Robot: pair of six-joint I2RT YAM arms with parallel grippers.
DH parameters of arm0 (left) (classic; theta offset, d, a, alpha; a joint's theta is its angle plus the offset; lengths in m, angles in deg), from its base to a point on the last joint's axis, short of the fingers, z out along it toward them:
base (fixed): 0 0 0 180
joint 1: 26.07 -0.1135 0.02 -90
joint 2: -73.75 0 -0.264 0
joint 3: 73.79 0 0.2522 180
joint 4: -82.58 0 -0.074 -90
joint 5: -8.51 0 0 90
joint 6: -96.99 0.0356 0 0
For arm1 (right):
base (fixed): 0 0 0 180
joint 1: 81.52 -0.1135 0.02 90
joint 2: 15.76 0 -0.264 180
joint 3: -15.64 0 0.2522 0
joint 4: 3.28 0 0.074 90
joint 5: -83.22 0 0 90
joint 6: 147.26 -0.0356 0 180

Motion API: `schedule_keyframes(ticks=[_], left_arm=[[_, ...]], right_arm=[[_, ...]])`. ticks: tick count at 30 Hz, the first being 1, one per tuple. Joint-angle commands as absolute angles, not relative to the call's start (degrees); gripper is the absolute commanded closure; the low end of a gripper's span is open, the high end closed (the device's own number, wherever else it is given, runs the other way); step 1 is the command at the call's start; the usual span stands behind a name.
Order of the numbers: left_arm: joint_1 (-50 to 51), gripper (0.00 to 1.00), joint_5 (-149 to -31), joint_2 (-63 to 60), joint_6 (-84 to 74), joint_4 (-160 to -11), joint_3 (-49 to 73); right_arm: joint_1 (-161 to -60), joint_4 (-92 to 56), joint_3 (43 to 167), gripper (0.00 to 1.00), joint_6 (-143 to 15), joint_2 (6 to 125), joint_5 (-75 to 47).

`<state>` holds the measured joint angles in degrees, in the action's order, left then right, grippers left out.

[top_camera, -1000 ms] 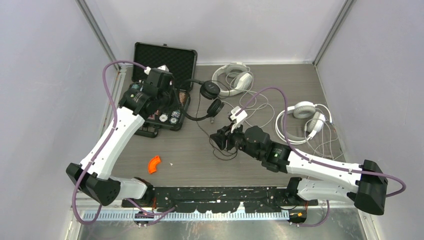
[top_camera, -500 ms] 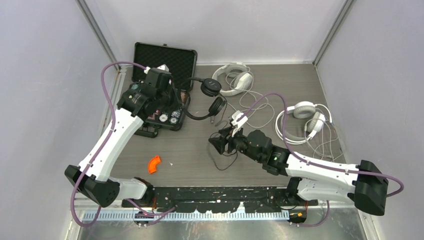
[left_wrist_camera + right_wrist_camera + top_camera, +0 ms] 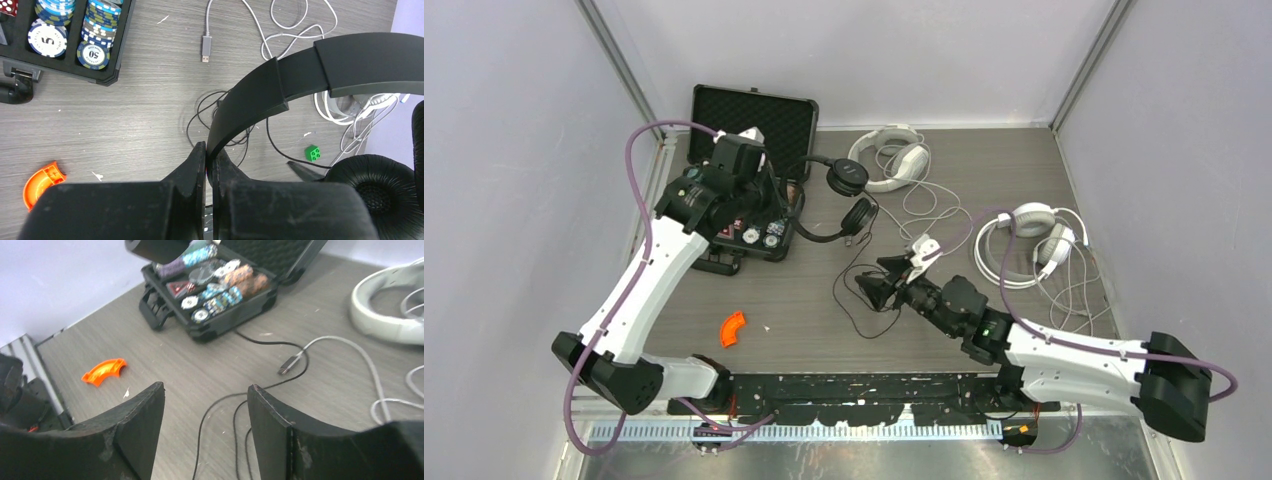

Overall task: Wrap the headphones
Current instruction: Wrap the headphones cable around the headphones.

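Observation:
My left gripper is shut on the headband of the slim black headphones and holds it off the table beside the chip case. One black ear pad hangs at the lower right of the left wrist view. The thin black cord lies in loose loops on the table. High above those loops my right gripper stands open with nothing between its fingers. Two white headphones lie with their pale cords tangled, one at the back and one at the right.
An open black case of poker chips stands at the back left. An orange curved piece lies near the front left. A grey USB plug and a green brick lie on the table.
My right gripper has opened wider and drawn back to the right. The black cord's loops now spread looser on the table. The left arm has barely moved.

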<state>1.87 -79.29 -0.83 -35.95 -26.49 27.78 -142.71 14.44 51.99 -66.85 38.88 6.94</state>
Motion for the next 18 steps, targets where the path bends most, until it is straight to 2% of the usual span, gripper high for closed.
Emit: schedule_keyframes(ticks=[1,6,18], left_arm=[[1.5,1.00,-81.2,1.1,-32.5,-26.2,32.1],[1.5,1.00,-84.7,1.6,-30.8,-23.1,33.2],[1.5,1.00,-90.5,1.9,-29.3,-20.4,36.6]], right_arm=[[-142.9,21.8,50.3,0.32,-59.3,34.9,13.9],[-142.2,27.2,49.2,0.25,-50.3,36.5,13.0],[-134.8,22.3,54.7,0.25,-44.9,42.2,-8.8]])
